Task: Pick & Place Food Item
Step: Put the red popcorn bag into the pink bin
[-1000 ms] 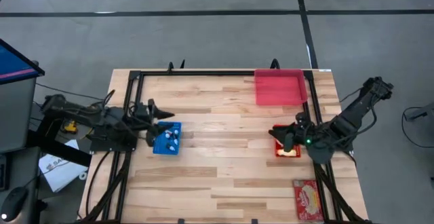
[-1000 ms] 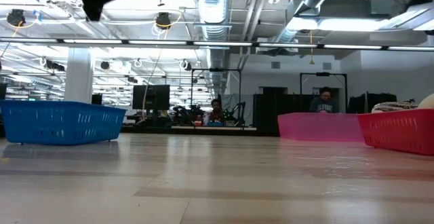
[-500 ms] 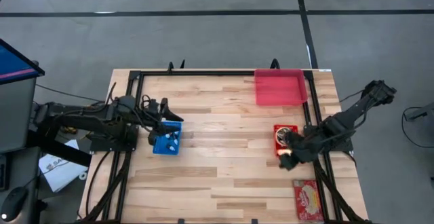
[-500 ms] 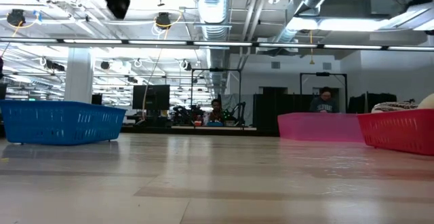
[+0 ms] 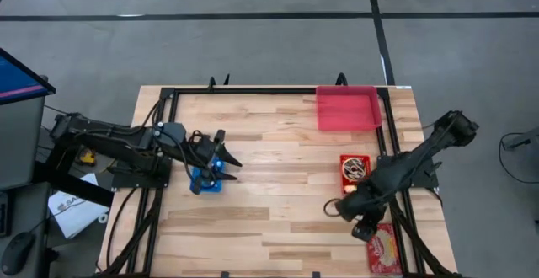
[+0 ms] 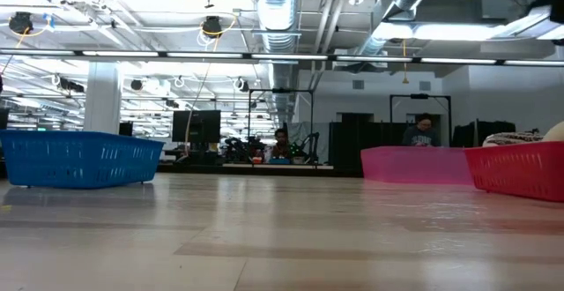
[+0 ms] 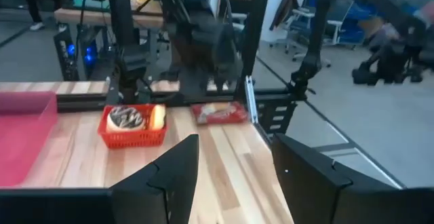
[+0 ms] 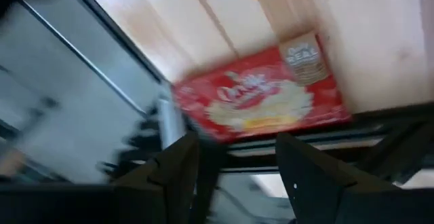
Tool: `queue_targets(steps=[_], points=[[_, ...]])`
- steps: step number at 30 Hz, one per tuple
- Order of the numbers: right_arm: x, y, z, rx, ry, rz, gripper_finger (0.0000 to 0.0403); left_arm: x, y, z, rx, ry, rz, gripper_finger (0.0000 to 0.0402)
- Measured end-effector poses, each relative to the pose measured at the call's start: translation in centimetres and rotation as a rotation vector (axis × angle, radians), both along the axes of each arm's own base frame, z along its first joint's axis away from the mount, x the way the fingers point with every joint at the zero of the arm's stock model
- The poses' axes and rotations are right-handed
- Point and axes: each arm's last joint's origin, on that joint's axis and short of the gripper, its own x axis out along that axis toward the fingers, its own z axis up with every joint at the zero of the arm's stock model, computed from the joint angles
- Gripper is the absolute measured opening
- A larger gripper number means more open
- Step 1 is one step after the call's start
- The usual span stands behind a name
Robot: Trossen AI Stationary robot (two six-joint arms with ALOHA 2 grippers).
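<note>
Blue basket [image 5: 206, 179] half hidden under open, empty left gripper [image 5: 227, 157], right gripper [image 8: 234, 159] open, empty above red snack packet [image 8: 261, 96].

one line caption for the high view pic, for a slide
Left pincer open over the blue basket; right pincer open beside the red snack packet, near the small red basket.

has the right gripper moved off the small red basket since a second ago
Yes. The right gripper has gone from over the small red basket toward the table's near edge, now beside the red snack packet.
</note>
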Motion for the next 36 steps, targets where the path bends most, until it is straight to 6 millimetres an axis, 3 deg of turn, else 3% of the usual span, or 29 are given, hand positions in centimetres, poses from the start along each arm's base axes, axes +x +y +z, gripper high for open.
queue_targets(steps=[7,13,22,29,36], points=[[0.1,1.2,-2.9,-0.113,-0.023,0.26,0.0188,-0.2,-0.6,1.6,-0.049,-0.021,0.026,0.018],[0.5,1.8,-4.6,-0.209,-0.012,0.292,0.0188,0.2,-2.5,3.0,-0.032,-0.013,0.019,0.0182],[1.0,2.4,-7.8,-0.235,0.131,0.318,0.0188,2.5,-5.0,5.4,-0.025,-0.044,-0.02,0.0182],[1.1,3.0,-9.9,-0.219,0.182,0.379,0.0188,3.5,-6.1,7.6,-0.018,-0.066,-0.037,0.0182],[1.1,4.2,-10.8,-0.129,0.117,0.427,0.0188,3.4,-6.4,9.0,-0.024,-0.103,-0.003,0.0182]])
